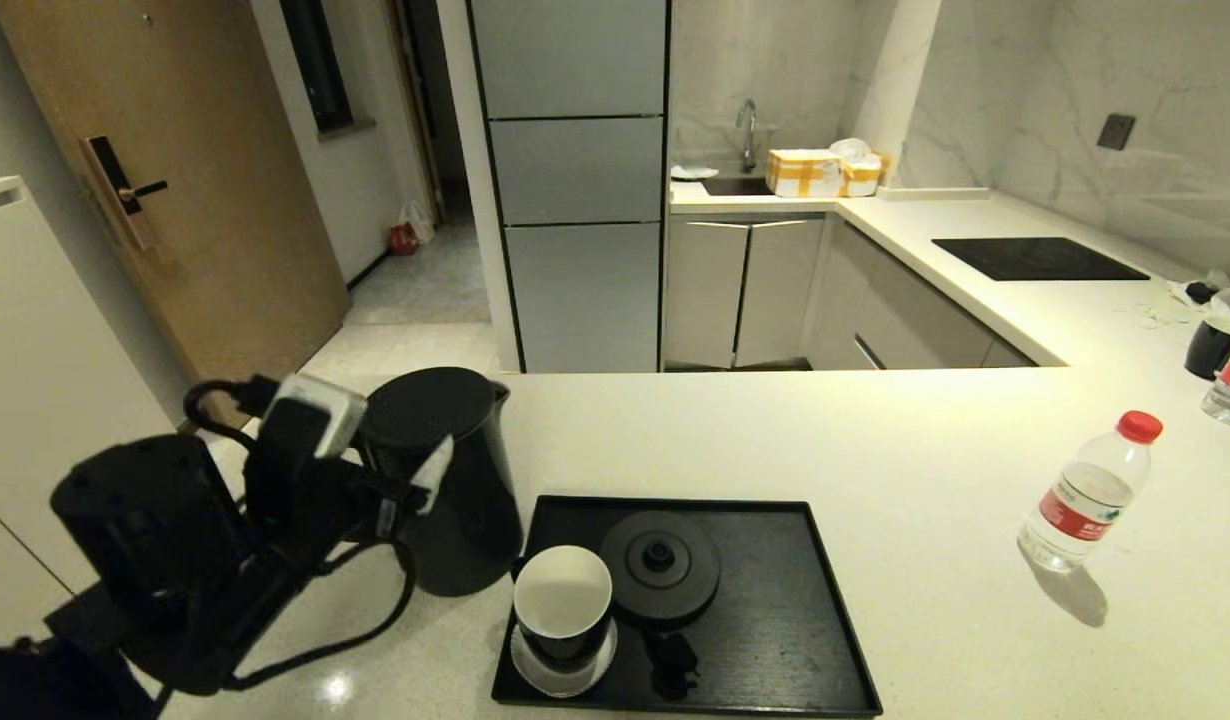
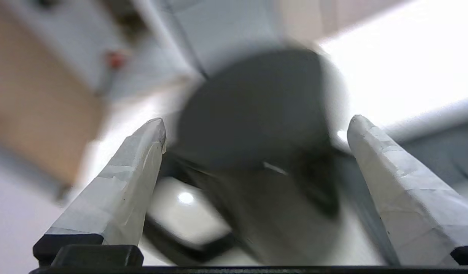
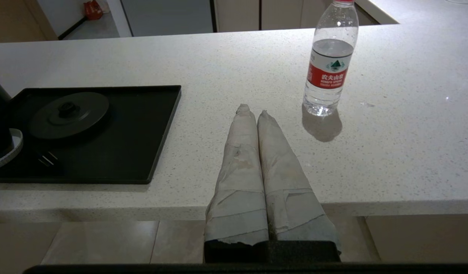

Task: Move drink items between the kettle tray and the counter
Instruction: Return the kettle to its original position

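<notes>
The kettle [image 1: 445,480] stands on the counter [image 1: 775,430], just left of the tray [image 1: 775,620] and off its base disc [image 1: 660,567], which lies on the tray. The cup [image 1: 563,605] sits upright on a saucer [image 1: 565,670] in the tray's near left corner, empty as far as its white inside shows; beside the disc lies its plug [image 1: 672,668]. The bottle [image 1: 1090,492], holding some water, stands on the counter well to the right of the tray. So, judging by how things lie, kettle and bottle are off the tray and only the cup is on it; which way the remaining moves go cannot be told. The left gripper [image 2: 257,129] hovers by the kettle's handle side with jaws spread wide, gripping nothing. The right gripper [image 3: 253,112] hangs at the counter's near edge between tray and bottle, jaws pressed together and empty.
</notes>
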